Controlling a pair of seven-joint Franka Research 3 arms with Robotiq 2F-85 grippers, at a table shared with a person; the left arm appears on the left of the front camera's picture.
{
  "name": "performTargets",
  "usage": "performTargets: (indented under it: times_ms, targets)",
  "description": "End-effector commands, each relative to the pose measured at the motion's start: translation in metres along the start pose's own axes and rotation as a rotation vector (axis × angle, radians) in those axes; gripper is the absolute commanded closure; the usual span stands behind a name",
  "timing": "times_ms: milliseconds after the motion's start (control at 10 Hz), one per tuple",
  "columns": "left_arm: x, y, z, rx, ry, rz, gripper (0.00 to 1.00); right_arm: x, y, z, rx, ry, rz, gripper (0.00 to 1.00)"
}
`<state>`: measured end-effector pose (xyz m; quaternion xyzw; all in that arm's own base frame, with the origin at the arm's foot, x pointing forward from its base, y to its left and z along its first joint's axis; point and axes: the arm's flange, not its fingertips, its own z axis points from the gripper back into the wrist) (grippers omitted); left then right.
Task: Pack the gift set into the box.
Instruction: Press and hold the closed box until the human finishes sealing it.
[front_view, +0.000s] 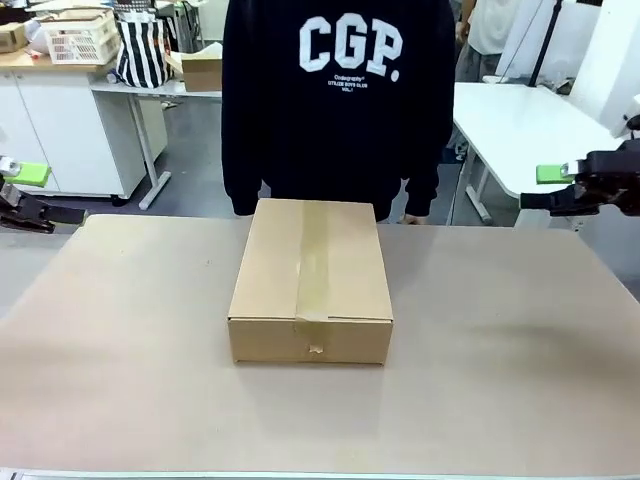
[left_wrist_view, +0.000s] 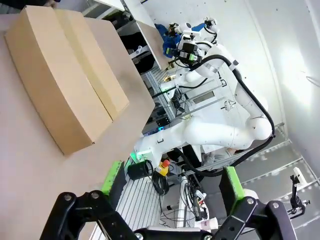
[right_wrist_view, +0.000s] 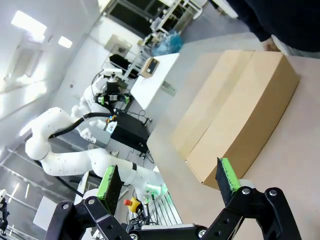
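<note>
The box (front_view: 311, 281) sat in the middle of the table (front_view: 120, 330), just in front of the person (front_view: 338, 100), its flaps folded shut and taped along the top seam. None of the gift set showed anywhere, so the packing looked finished or nearly so. The left gripper (left_wrist_view: 172, 187) and right gripper (right_wrist_view: 167, 179) hung wide open and empty at the table's left and right edges, well apart from the box.

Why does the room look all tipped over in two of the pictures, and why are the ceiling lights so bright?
Both wrist views are rolled, so the box and table slant; the front view sits level. In the right wrist view, ceiling lights glare white; the left wrist view's wall looks washed out.
</note>
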<state>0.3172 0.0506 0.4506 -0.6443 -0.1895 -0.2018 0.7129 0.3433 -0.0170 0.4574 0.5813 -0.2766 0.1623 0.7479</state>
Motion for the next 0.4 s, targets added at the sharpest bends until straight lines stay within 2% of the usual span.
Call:
performTargets:
  times_ms: [0,300]
  targets:
    - [-0.0081,0.0018,-0.0026,-0.003,-0.024,-0.007,0.0,-0.0002,0.003,-0.0021,0.008,0.005,-0.007,0.0]
    - [-0.0081,0.0018,-0.0026,-0.003,-0.024,-0.007,0.0,-0.0002,0.003,-0.0021,0.008,0.005,-0.007,0.0]
